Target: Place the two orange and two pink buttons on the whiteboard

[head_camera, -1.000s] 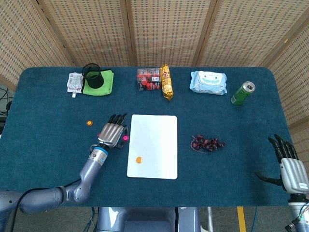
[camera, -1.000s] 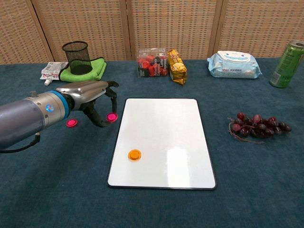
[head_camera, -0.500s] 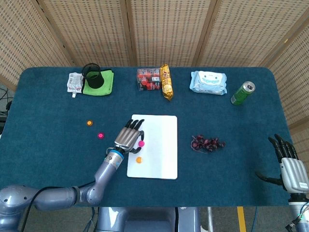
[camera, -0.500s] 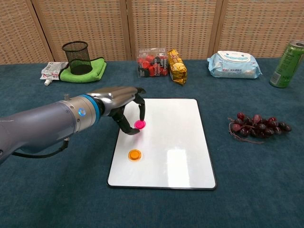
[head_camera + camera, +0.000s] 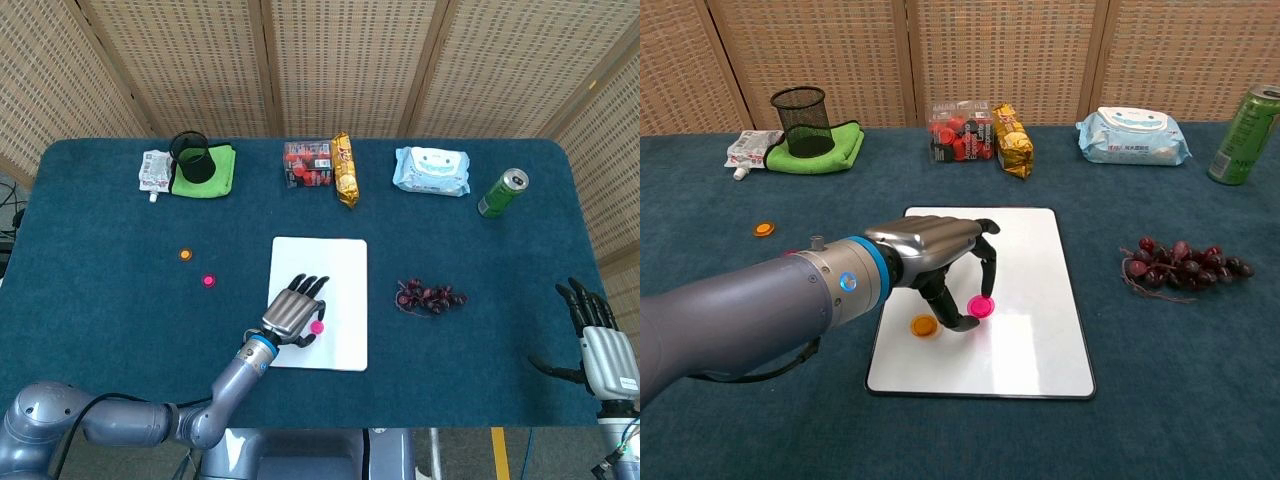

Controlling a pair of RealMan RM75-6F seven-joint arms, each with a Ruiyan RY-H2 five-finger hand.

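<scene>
The whiteboard [image 5: 337, 266] [image 5: 1032, 262] lies flat at the table's middle. My left hand [image 5: 292, 317] [image 5: 938, 246] hovers over its near left part and pinches a pink button [image 5: 316, 326] [image 5: 982, 307] between thumb and a finger, low over the board. An orange button [image 5: 924, 324] lies on the board beside the thumb; the hand hides it in the head view. A second orange button [image 5: 184, 255] [image 5: 763, 229] and a second pink button [image 5: 208, 281] lie on the cloth left of the board. My right hand [image 5: 600, 340] rests by the table's right front edge, fingers apart and empty.
Along the back stand a black mesh cup [image 5: 189, 153] on a green cloth [image 5: 212, 172], a red snack box [image 5: 307, 165], a yellow packet [image 5: 345, 170], a wipes pack [image 5: 431, 171] and a green can [image 5: 502, 193]. Grapes [image 5: 430, 296] lie right of the board.
My left hand lifted the pink button from the cloth and carried it rightward and nearer, from the board's left edge to over its near middle. The right hand stayed still.
</scene>
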